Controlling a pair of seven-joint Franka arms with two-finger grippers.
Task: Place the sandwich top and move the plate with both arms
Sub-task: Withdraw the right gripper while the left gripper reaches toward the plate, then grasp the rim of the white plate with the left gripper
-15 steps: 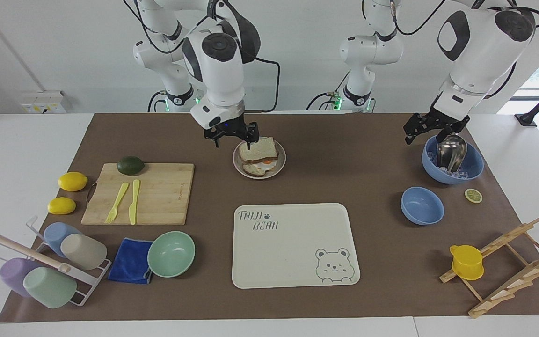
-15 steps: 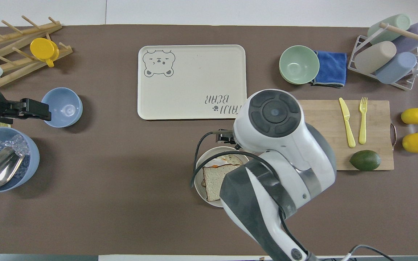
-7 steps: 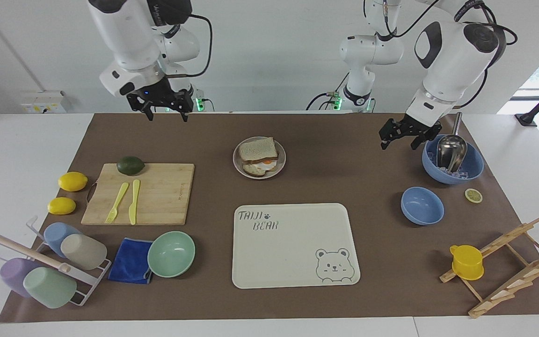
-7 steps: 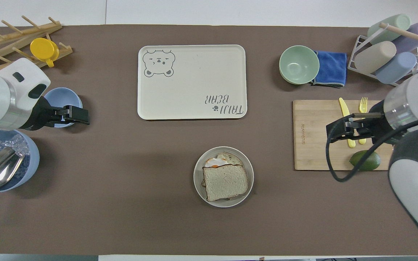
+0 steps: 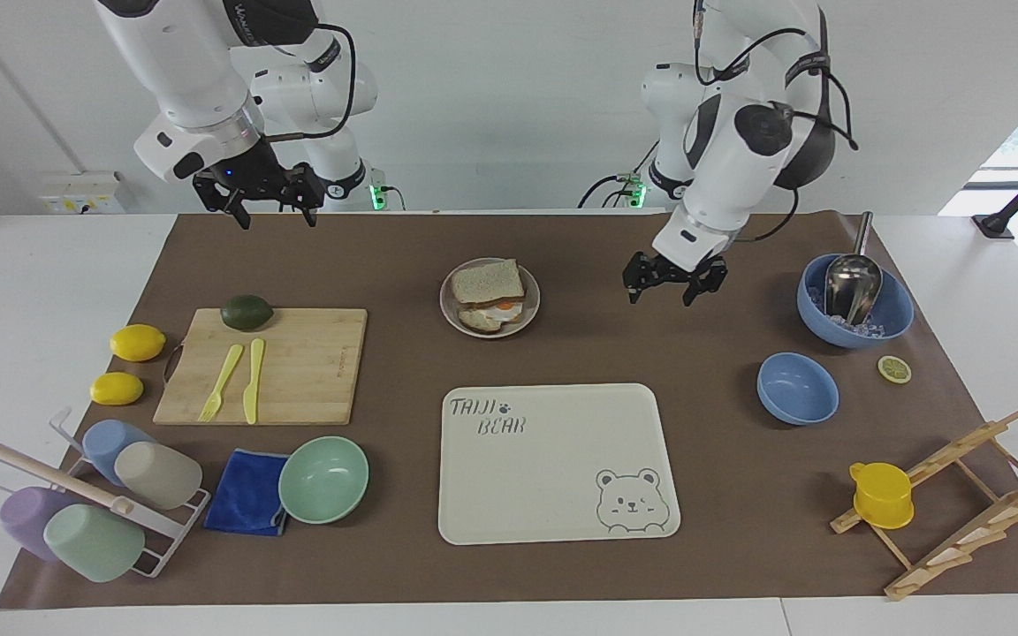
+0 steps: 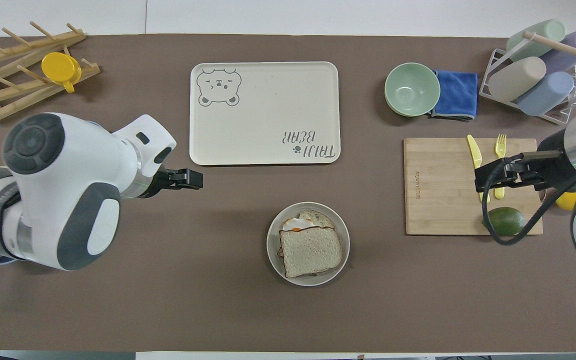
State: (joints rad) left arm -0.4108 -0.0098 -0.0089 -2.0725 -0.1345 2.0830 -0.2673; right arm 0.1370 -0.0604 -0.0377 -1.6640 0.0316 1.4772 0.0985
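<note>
My sandwich top (image 6: 310,250) sits on the stack now, lying over the egg slice (image 6: 304,221) in the plate (image 5: 448,314), a little askew, with egg and the lower bread peeking out on the edge farther from my bases. So, by my reading, the placing is done and the carry is what's left. The plate rests on the brown mat, nearer to my bases than the bear tray (image 5: 474,521), with bare mat between the 2. My left gripper (image 5: 674,283) hangs well above the mat some way from the plate, toward the left arm's end of the table, fingers spread wide and empty, touching nothing. My right gripper (image 5: 268,199) is high, above the cutting board (image 5: 315,371) area, also wide and empty, well apart from the plate. Here's what the coming move turns on: the plate lies between my 2 grippers, and the left is clearly the nearer one, though still well above rim height as I judge it. The plate is round, so there's no long axis to line up with; I just need opposite rim points, 1 per gripper. The right has the longer trip, down and across toward the plate's rim at its own end. Uneven lifting could slide that top slice off.
</note>
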